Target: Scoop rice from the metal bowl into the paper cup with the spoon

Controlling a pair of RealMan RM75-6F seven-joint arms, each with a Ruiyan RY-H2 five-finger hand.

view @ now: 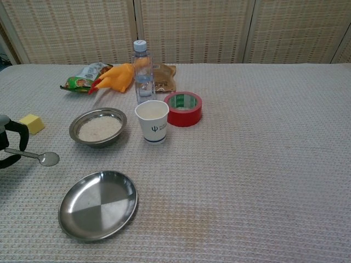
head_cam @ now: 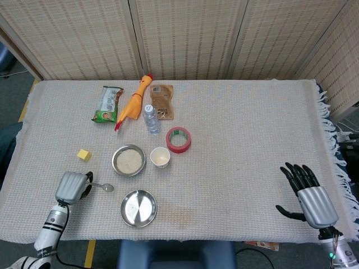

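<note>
My left hand (head_cam: 72, 186) sits at the table's near left and grips the handle of a metal spoon (head_cam: 105, 186). In the chest view the spoon (view: 44, 158) hangs a little above the cloth, bowl end pointing right, with only the left hand's fingers (view: 10, 143) showing at the frame edge. The metal bowl of rice (head_cam: 129, 160) (view: 98, 126) stands right of and beyond the spoon. The white paper cup (head_cam: 160, 157) (view: 152, 121) stands upright just right of the bowl. My right hand (head_cam: 308, 193) hovers above the table at the near right edge, fingers spread, holding nothing.
An empty metal plate (head_cam: 138, 208) (view: 98, 204) lies in front of the bowl. A yellow cube (head_cam: 84, 154), a red tape roll (head_cam: 178, 139), a water bottle (head_cam: 150, 118), a rubber chicken (head_cam: 134, 102) and two snack packets (head_cam: 108, 103) lie beyond.
</note>
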